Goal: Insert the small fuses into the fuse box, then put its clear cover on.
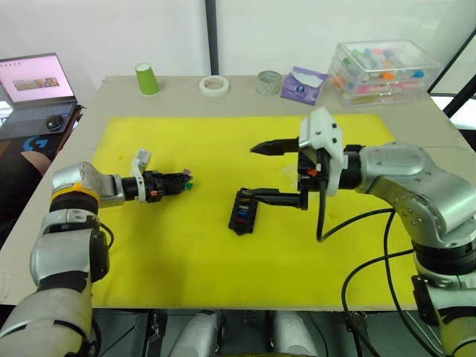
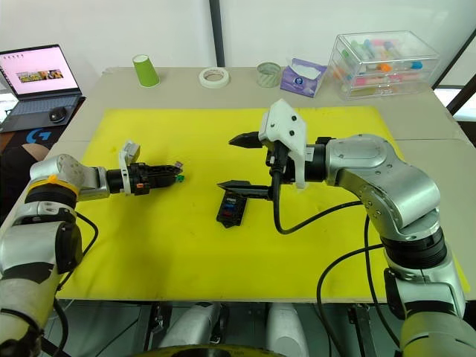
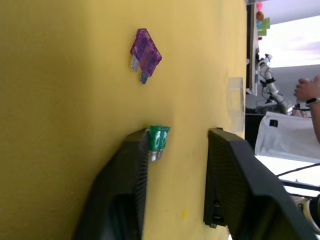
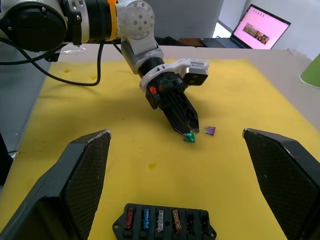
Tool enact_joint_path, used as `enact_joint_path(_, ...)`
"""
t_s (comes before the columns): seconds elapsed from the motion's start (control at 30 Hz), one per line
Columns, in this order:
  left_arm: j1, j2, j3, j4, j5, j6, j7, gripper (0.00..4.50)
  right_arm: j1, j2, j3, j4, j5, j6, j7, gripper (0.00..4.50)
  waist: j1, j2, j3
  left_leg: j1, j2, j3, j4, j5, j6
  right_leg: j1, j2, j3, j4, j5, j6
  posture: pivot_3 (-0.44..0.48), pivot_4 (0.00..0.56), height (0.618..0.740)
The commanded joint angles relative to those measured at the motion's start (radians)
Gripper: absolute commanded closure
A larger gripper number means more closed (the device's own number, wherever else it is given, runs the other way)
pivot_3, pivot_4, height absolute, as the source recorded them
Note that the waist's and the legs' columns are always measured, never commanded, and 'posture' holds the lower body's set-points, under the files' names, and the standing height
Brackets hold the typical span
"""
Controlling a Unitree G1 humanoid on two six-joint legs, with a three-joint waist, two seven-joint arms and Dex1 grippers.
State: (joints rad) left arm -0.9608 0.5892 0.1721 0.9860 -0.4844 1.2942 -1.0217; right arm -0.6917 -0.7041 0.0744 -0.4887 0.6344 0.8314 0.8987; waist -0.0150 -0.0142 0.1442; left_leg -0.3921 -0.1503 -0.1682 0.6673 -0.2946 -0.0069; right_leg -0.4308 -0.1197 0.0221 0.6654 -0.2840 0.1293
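The black fuse box [image 1: 244, 212] lies on the yellow mat [image 1: 186, 260]. In the right wrist view the fuse box [image 4: 165, 222] holds red, blue, grey and orange fuses, with two end slots empty. My right gripper [image 1: 260, 171] hovers well above it, wide open and holding nothing. To the left, my left gripper [image 1: 182, 181] lies low on the mat, partly open and closing. A green fuse [image 3: 159, 137] rests against one fingertip, and a purple fuse [image 3: 145, 50] lies just beyond. A clear cover [image 3: 236, 102] shows faintly farther along the mat.
Along the table's back edge stand a green cup [image 1: 147, 78], two tape rolls [image 1: 214, 85] [image 1: 269, 82], a purple tissue pack [image 1: 301, 84] and a large clear storage case [image 1: 383, 71]. A laptop [image 1: 37, 78] and mouse [image 1: 52, 123] sit off to the left.
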Motion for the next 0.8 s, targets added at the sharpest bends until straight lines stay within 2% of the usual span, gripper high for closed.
enact_joint_path(0.03, 0.013, 0.009, -0.008, -0.008, 0.015, -0.006, 0.006, 3.93, -0.013, 0.005, -0.006, -0.028, 0.014, -0.003, -0.008, 0.00, -0.002, 0.000, 0.000, 0.000, 0.000, 0.000, 0.000, 0.000, 0.000, 0.000, 0.000, 0.000, 0.000, 0.000, 0.000, 0.000, 0.150, 0.740)
enact_joint_path(0.07, 0.016, 0.007, -0.010, -0.010, 0.016, -0.004, 0.005, 4.29, -0.012, 0.007, -0.006, -0.029, 0.015, -0.002, -0.011, 0.00, -0.002, 0.000, 0.000, 0.000, 0.000, 0.000, 0.000, 0.000, 0.000, 0.000, 0.000, 0.000, 0.000, 0.000, 0.000, 0.000, 0.150, 0.740)
enact_joint_path(0.1, 0.020, 0.005, -0.014, -0.015, 0.017, -0.002, 0.002, 4.45, -0.011, 0.007, -0.005, -0.030, 0.015, -0.002, -0.012, 0.00, -0.003, 0.000, 0.000, 0.000, 0.000, 0.000, 0.000, 0.000, 0.000, 0.000, 0.000, 0.000, 0.000, 0.000, 0.000, 0.000, 0.150, 0.740)
enact_joint_path(0.43, 0.028, 0.001, -0.017, -0.068, 0.005, 0.023, -0.023, 4.45, -0.019, 0.009, 0.000, -0.015, 0.006, -0.005, -0.009, 0.00, -0.003, 0.000, 0.000, 0.000, 0.000, 0.000, 0.000, 0.000, 0.000, 0.000, 0.000, 0.000, 0.000, 0.000, 0.000, 0.000, 0.150, 0.740)
enact_joint_path(0.5, 0.078, 0.030, -0.059, -0.240, -0.033, 0.018, -0.103, 4.45, -0.013, 0.003, -0.008, -0.013, 0.018, 0.001, 0.000, 0.00, -0.004, 0.000, 0.000, 0.000, 0.000, 0.000, 0.000, 0.000, 0.000, 0.000, 0.000, 0.000, 0.000, 0.000, 0.000, 0.000, 0.150, 0.740)
enact_joint_path(0.57, 0.131, 0.065, -0.055, -0.435, -0.119, 0.052, -0.183, 4.45, -0.009, -0.006, -0.019, -0.009, 0.030, 0.006, 0.014, 0.00, -0.005, 0.000, 0.000, 0.000, 0.001, 0.000, -0.001, 0.000, 0.000, 0.000, -0.001, 0.001, 0.000, 0.000, 0.000, 0.000, 0.150, 0.740)
enact_joint_path(0.67, 0.205, 0.112, -0.045, -0.713, -0.197, 0.048, -0.212, 4.45, -0.020, -0.017, -0.046, 0.011, 0.067, 0.041, 0.020, 0.00, -0.006, 0.000, 0.000, -0.002, 0.001, 0.000, -0.001, 0.000, 0.000, -0.002, -0.001, 0.001, 0.000, 0.000, 0.000, 0.000, 0.150, 0.740)
enact_joint_path(0.8, 0.246, 0.098, 0.002, -0.923, -0.264, -0.011, -0.180, 4.45, -0.036, -0.038, -0.049, 0.038, 0.095, 0.073, 0.040, 0.00, 0.003, 0.000, 0.000, -0.001, 0.001, 0.000, 0.000, 0.000, 0.000, 0.000, -0.001, 0.001, -0.002, 0.000, 0.000, 0.000, 0.150, 0.740)
